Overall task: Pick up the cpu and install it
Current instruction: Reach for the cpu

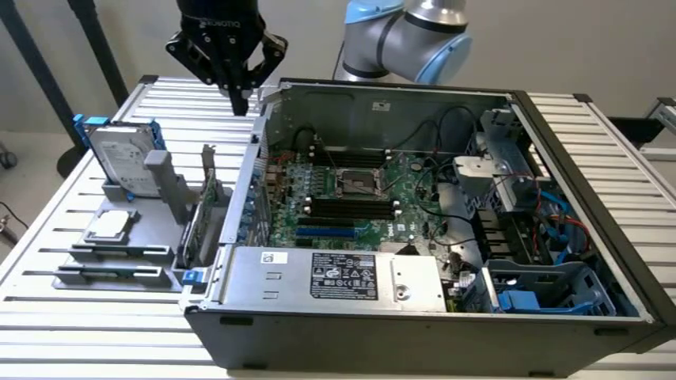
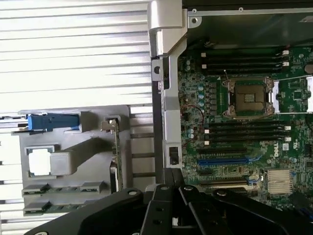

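The cpu (image 1: pixel 109 226) is a small square silver chip lying flat in a recess of the grey holder (image 1: pixel 153 277) on the exterior view's left; in the wrist view the cpu (image 2: pixel 40 161) shows as a bright square. The black socket frame (image 1: pixel 359 184) sits open on the green motherboard inside the computer case, and the socket (image 2: pixel 248 98) also appears from the wrist. My gripper (image 1: pixel 241 101) hangs high over the slatted table behind the case's left wall, well apart from the cpu. Its black fingers (image 2: pixel 164 188) are shut together with nothing between them.
A silver hard drive (image 1: pixel 122 158) with a blue bracket stands upright in the holder behind the cpu. A card (image 1: pixel 208 202) stands on edge beside the case wall (image 1: pixel 256 158). The power supply (image 1: pixel 338 277) and drive cage (image 1: pixel 549 289) fill the case's near side.
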You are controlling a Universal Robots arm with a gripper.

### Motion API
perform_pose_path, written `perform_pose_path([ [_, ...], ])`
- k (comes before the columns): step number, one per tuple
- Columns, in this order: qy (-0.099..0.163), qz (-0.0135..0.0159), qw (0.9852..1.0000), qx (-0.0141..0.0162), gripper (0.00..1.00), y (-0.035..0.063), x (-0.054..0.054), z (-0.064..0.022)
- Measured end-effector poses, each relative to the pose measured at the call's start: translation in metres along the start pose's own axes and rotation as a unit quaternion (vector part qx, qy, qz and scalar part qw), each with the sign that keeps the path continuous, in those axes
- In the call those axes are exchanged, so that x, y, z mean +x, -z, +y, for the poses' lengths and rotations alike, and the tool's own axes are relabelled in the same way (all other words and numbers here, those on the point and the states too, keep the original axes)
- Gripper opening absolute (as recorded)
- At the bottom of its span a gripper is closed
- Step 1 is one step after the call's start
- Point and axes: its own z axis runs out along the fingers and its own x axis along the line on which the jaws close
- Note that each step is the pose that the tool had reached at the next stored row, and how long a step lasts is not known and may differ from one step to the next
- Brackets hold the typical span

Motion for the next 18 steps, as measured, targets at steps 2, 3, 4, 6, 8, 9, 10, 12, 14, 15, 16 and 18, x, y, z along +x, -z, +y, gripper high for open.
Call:
perform_pose_path([
  [2, 0.000, 0.0000, 1.0000, 0.0000, 0.11, -0.0009, 0.009, -0.0006],
  [3, 0.000, 0.0000, 1.0000, 0.0000, 0.11, -0.0016, 0.014, -0.0010],
  [4, 0.000, 0.0000, 1.0000, 0.0000, 0.11, -0.0022, 0.018, -0.0013],
  [6, 0.000, 0.0000, 1.0000, 0.0003, 0.11, -0.0039, 0.027, -0.0020],
  [8, 0.000, 0.0000, 1.0000, 0.0007, 0.11, -0.0060, 0.036, -0.0027],
  [9, 0.000, 0.0000, 1.0000, 0.0009, 0.11, -0.0070, 0.041, -0.0031],
  [10, 0.000, -0.0001, 1.0000, 0.0012, 0.11, -0.0081, 0.045, -0.0035],
  [12, 0.000, -0.0001, 1.0000, 0.0017, 0.11, -0.0102, 0.054, -0.0042],
  [14, 0.000, -0.0001, 1.0000, 0.0022, 0.11, -0.0124, 0.064, -0.0049],
  [15, 0.000, -0.0002, 1.0000, 0.0025, 0.11, -0.0134, 0.068, -0.0052],
  [16, 0.000, -0.0001, 1.0000, 0.0028, 0.11, -0.0145, 0.073, -0.0056],
  [18, 0.000, -0.0002, 1.0000, 0.0033, 0.11, -0.0165, 0.082, -0.0063],
])
